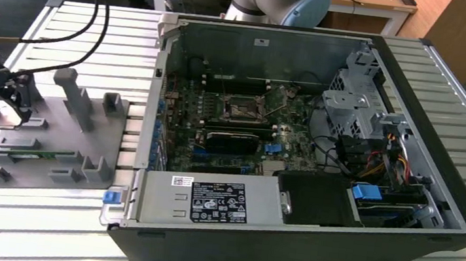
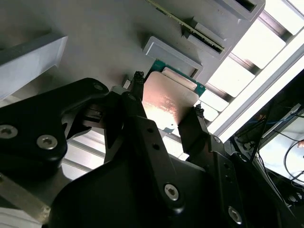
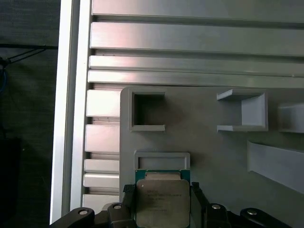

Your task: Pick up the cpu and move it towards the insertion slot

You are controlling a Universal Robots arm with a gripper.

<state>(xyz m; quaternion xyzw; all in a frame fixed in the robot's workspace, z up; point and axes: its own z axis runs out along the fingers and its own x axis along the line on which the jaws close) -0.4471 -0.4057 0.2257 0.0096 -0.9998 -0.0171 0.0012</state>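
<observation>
Hand (image 2: 167,95): clamped on two opposite edges of the cpu (image 2: 168,102), at the exterior view's left.
Cpu: silver top up, over the grey tray (image 1: 81,146) on the bench (image 1: 78,27).
Insertion slot (image 1: 242,110): inside the open computer case (image 1: 427,126), well apart.

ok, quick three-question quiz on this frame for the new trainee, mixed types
1. True or false: the cpu already sits in the insertion slot.
2. The tool is closed on: A the cpu, B a screwdriver, C nothing.
3. Fill in: in the exterior view, the grey fixture lies to the computer case's ____.
Key: 1 false; 2 A; 3 left (the exterior view's left).
</observation>
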